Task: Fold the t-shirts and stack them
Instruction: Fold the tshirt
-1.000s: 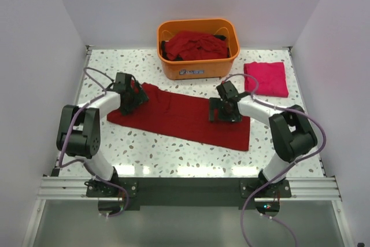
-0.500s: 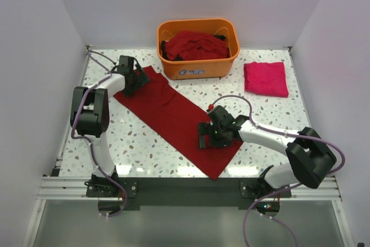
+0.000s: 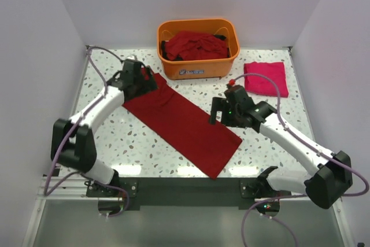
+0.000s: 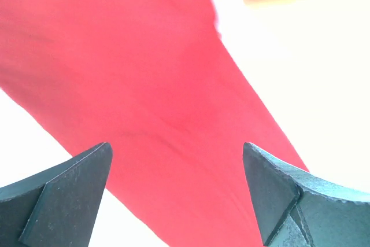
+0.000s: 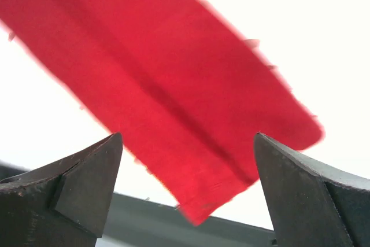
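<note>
Right claw [image 3: 218,111] has pulled off the dark red shirt [image 3: 184,124] and hangs spread beside its right edge. Left claw [image 3: 140,79] hovers spread over its far-left end; its near corner reaches the near edge of the table [image 3: 144,148].

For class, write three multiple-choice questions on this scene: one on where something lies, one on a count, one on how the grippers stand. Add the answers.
1. Relative to the orange tub, where is the folded pinkish-red shirt?
A inside it; B on the table to its right; C to its left.
2. How many shirts lie on the table outside the tub?
A one; B two; C four.
3. How do the left gripper and right gripper stand?
A both open, empty; B both shut on cloth; C only the left shut.

Answers: 1 B, it lies flat beside the tub. 2 B, that one and the long dark red shirt. 3 A, each wrist view shows spread fingers with nothing between.
</note>
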